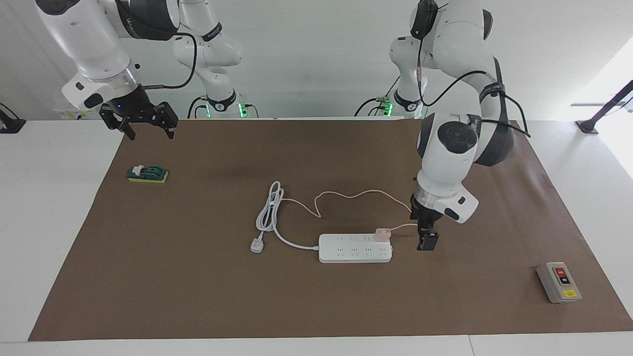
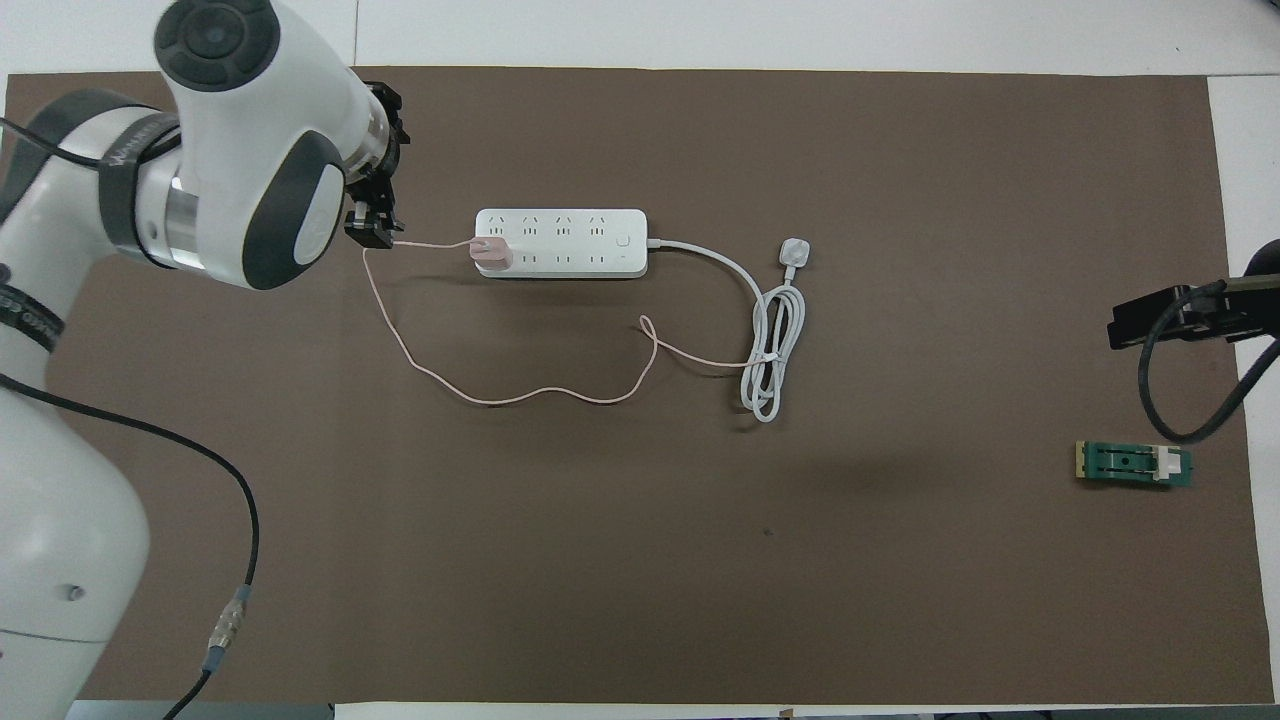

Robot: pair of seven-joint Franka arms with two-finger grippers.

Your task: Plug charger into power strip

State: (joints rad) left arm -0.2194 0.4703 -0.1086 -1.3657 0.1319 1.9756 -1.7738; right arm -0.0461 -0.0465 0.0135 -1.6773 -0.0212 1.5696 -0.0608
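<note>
The white power strip [image 1: 355,248] [image 2: 560,243] lies flat in the middle of the brown mat. The pale-pink charger [image 1: 382,234] [image 2: 490,253] stands upright on the strip's end toward the left arm, in the socket row nearer to the robots. Its thin pink cable [image 1: 346,195] [image 2: 520,395] loops over the mat. My left gripper [image 1: 426,242] [image 2: 370,225] hangs over the mat just off that end of the strip, open, apart from the charger and holding nothing. My right gripper [image 1: 146,126] [image 2: 1170,315] waits open, high over the mat's edge at the right arm's end.
The strip's thick white cord [image 1: 269,217] [image 2: 770,350] lies coiled beside it, ending in a white plug [image 1: 256,244]. A grey switch box [image 1: 559,282] [image 2: 117,148] sits at the left arm's end. A green part on a yellow block [image 1: 147,174] [image 2: 1133,464] lies under the right gripper.
</note>
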